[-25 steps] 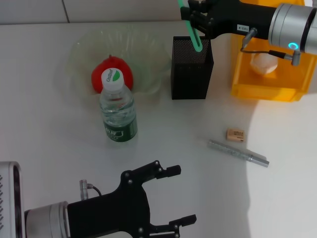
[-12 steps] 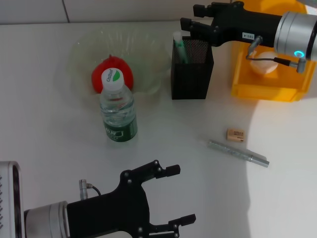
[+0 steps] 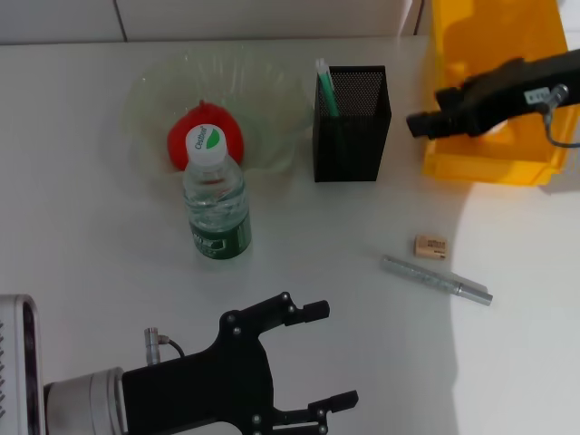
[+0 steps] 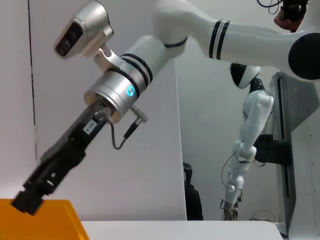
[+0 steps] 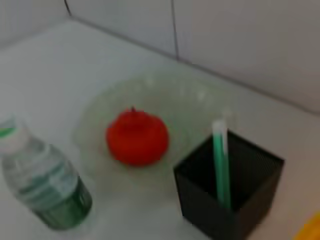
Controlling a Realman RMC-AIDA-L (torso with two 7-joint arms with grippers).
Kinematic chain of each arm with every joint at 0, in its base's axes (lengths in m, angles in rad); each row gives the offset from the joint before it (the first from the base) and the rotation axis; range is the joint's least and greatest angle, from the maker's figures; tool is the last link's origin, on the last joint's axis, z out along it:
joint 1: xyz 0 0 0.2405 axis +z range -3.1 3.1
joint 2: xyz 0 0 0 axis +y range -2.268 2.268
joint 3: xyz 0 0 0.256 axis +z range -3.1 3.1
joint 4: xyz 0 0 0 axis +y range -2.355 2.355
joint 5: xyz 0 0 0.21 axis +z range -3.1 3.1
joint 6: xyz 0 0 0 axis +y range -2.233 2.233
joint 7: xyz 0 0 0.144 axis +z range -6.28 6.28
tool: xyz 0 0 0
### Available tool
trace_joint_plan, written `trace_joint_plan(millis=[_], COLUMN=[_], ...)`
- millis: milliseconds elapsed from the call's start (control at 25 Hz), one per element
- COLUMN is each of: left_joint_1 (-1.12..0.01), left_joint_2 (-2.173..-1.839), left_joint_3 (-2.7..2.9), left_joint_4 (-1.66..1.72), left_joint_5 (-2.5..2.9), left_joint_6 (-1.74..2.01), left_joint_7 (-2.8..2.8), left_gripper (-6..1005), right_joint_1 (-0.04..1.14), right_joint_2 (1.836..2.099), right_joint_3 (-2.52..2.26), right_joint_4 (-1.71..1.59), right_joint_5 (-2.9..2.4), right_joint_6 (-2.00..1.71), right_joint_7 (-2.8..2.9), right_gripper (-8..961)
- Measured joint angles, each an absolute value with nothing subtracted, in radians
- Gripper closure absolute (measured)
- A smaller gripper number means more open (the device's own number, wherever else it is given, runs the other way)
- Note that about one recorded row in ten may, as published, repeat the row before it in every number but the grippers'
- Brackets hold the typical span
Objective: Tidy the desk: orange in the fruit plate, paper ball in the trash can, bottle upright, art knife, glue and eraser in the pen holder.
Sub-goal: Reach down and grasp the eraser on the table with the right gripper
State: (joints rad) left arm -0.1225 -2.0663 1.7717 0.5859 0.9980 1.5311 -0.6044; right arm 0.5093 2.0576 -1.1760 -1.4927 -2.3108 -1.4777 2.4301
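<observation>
In the head view, the right claw [image 3: 419, 122] is seen over the yellow bin [image 3: 489, 159] at the worktop's [image 3: 100, 263] far right corner, its fingers part open and holding nothing, while the left claw [image 3: 328, 355] is parked spread open at the near edge; the green art knife [image 3: 324, 86] stands in the black pen holder [image 3: 351, 136], the red fruit [image 3: 205, 136] lies in the clear plate [image 3: 154, 100], the bottle [image 3: 216, 199] stands upright, and the eraser [image 3: 431, 246] and glue stick [image 3: 435, 279] lie toward the right edge. In the left wrist view, the right claw [image 4: 27, 200] is shown above the bin [image 4: 50, 225]. In the right wrist view, the fruit [image 5: 137, 137], bottle [image 5: 45, 182] and knife [image 5: 220, 165] in the holder [image 5: 227, 192] are seen.
</observation>
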Motion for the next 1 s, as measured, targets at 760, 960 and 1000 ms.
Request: trace_joint_plan(millis=[760,960,1000], left_joint_1=[-0.125,-0.13,-0.13], left_joint_2=[-2.068,-2.068,-2.068], left_joint_3=[1.772,1.772,1.772], left_joint_4=[0.584,0.584,0.584], left_joint_5=[1.002,1.005,1.005], left_joint_6=[1.526,1.523,1.523], left_joint_7=[-0.604,-0.604,-0.604], left_gripper=[186,186,186], right_joint_1=[0.706,0.712,0.714], right_joint_2=[2.082,2.082,2.082], right_joint_3=[-1.364,-1.391,-1.403], right_joint_4=[-1.242,-1.201,-1.193], right_joint_5=[-2.71,-2.71,-2.71], right_joint_6=[-1.618,-1.594,-1.586], right_joint_7=[2.613,2.561,2.547], right_gripper=[376,377,377])
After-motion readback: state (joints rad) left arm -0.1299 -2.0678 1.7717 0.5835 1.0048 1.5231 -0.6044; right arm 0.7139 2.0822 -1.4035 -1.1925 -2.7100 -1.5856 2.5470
